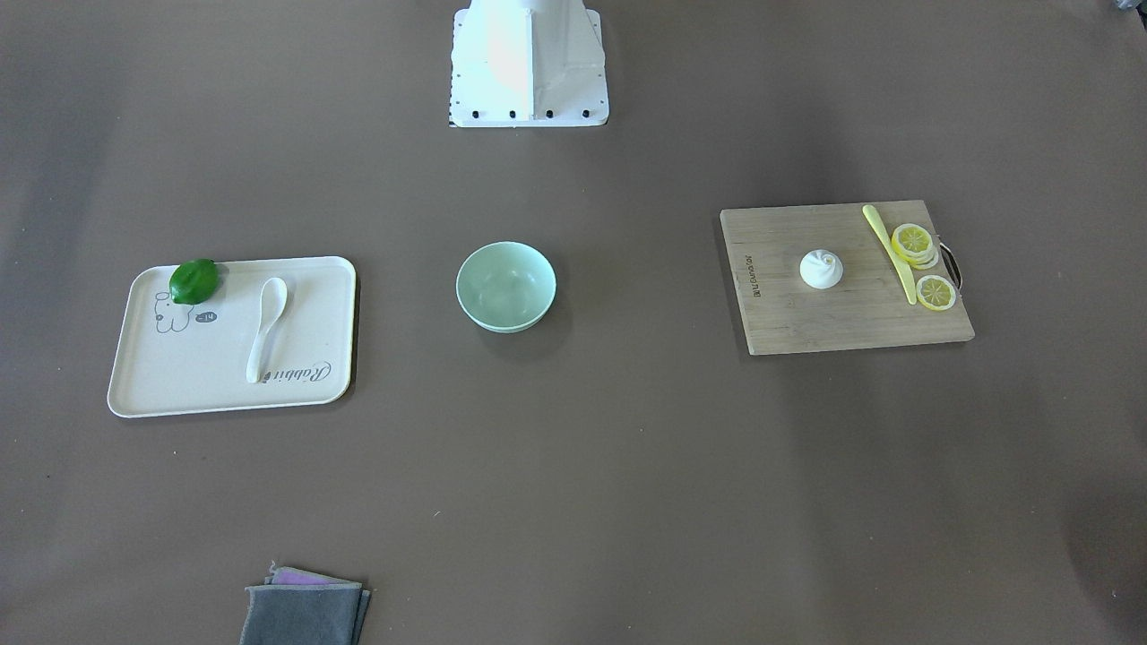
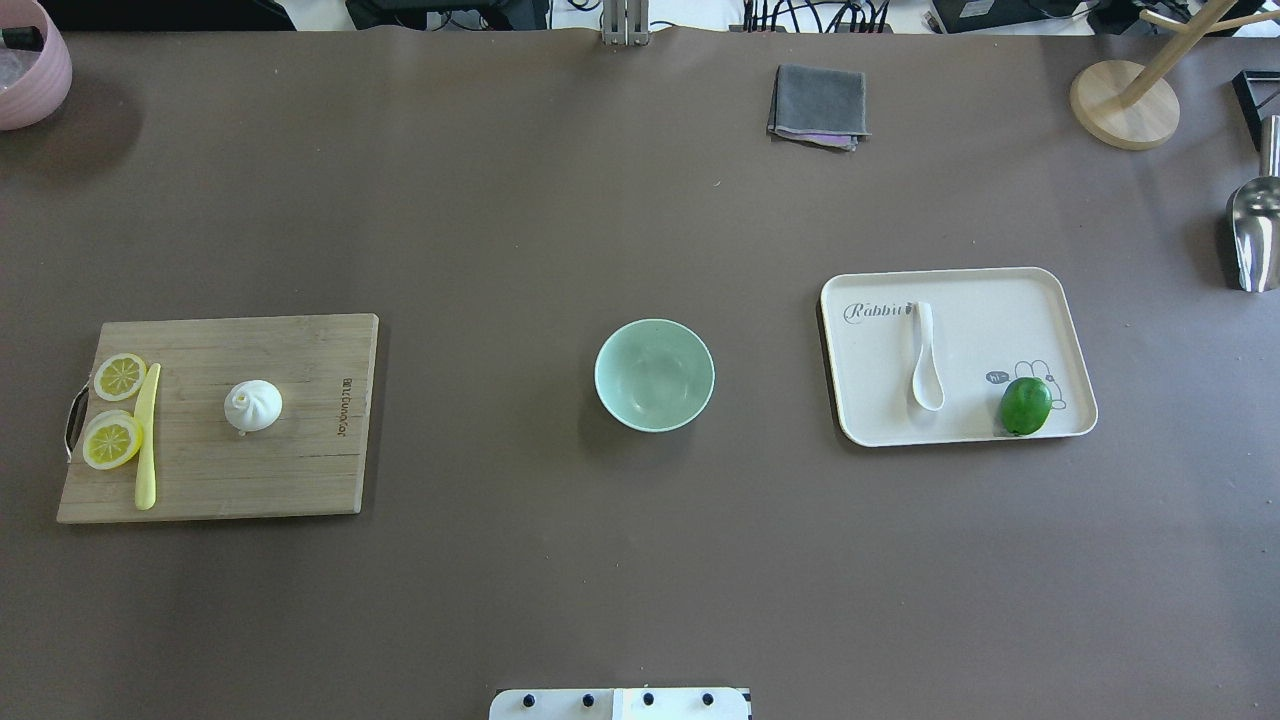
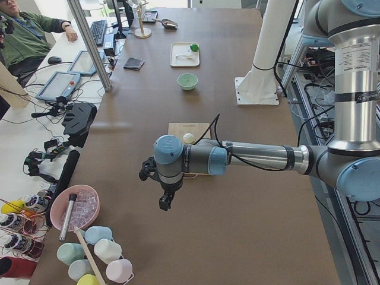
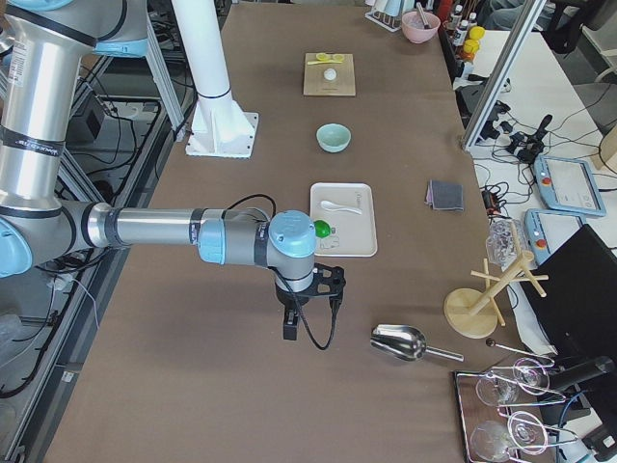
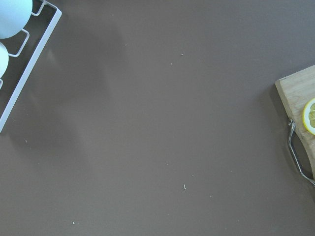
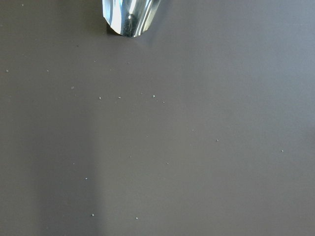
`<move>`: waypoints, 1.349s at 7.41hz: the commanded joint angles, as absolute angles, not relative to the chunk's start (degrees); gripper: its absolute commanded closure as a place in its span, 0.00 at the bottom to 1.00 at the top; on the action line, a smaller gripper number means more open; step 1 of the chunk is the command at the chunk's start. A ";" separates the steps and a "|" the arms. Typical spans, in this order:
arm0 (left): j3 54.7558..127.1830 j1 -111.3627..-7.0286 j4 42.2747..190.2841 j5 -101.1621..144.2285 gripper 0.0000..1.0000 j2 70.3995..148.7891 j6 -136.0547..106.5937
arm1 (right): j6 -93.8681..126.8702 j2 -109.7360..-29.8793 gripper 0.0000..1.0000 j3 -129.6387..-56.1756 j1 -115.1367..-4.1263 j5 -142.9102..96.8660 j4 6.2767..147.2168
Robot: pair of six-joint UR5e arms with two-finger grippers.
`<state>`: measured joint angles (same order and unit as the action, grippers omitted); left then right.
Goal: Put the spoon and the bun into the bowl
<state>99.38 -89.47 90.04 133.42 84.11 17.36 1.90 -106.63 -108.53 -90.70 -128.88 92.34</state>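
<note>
Exterior left view shows left arm (image 3: pixel 255 155) outstretched level; jaws' opening cannot be told.

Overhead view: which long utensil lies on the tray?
The white spoon, on the cream tray beside the green fruit. The yellow knife lies on the wooden cutting board by the lemon slices.

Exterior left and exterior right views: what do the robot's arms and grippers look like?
Both the left arm and right arm are silver-grey tubes with pale blue joint caps. Each carries a small black gripper, left gripper and right gripper, with a thin black cable looping off the wrist. A white printed label wraps the left arm's upright segment.
</note>
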 commanded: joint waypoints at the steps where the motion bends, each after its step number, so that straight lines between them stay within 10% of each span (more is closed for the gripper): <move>1: 99.49 -89.47 90.61 133.42 0.02 84.11 17.58 | 1.67 -106.61 0.00 -108.72 -90.70 -129.37 92.37; 10: 92.73 -88.51 112.31 135.60 0.02 94.30 11.64 | 18.03 -100.48 0.00 -109.16 -83.27 -137.02 79.37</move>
